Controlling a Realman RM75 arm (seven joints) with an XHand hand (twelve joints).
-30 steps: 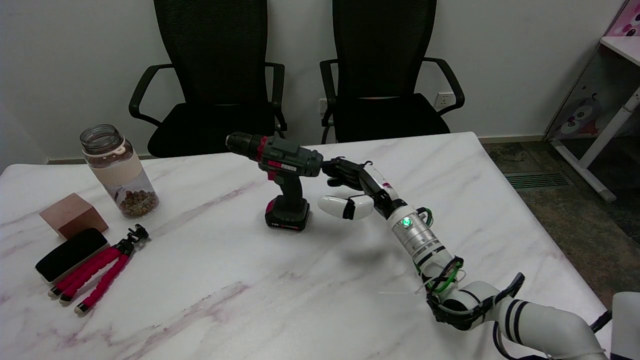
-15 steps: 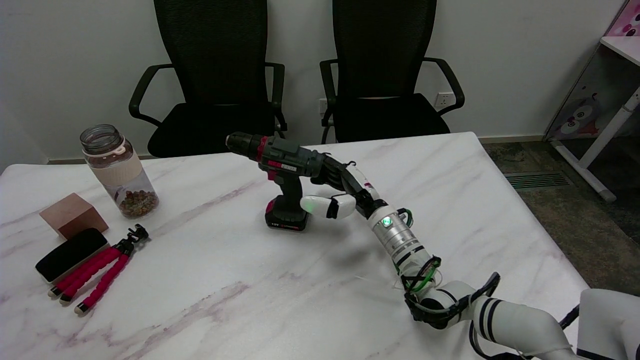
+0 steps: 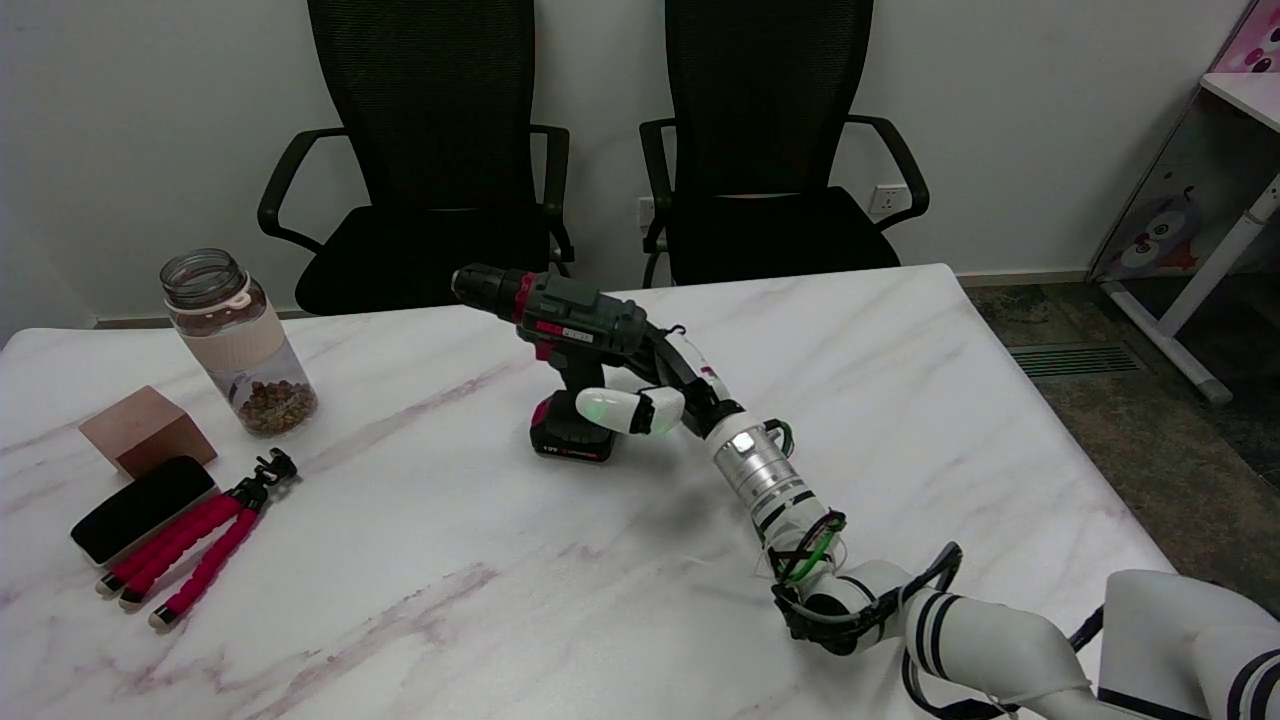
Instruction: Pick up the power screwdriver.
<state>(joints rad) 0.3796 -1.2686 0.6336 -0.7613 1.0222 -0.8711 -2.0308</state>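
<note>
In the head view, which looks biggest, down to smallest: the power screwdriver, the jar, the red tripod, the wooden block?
1. power screwdriver
2. jar and red tripod: too close to rank; the jar is bulkier, the tripod longer but thin, and it lies nearer the camera.
3. wooden block

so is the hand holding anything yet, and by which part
Nothing is clearly held yet. The right hand is open around the handle of the power screwdriver, which stands upright on the table; a closed grasp isn't visible.
</note>
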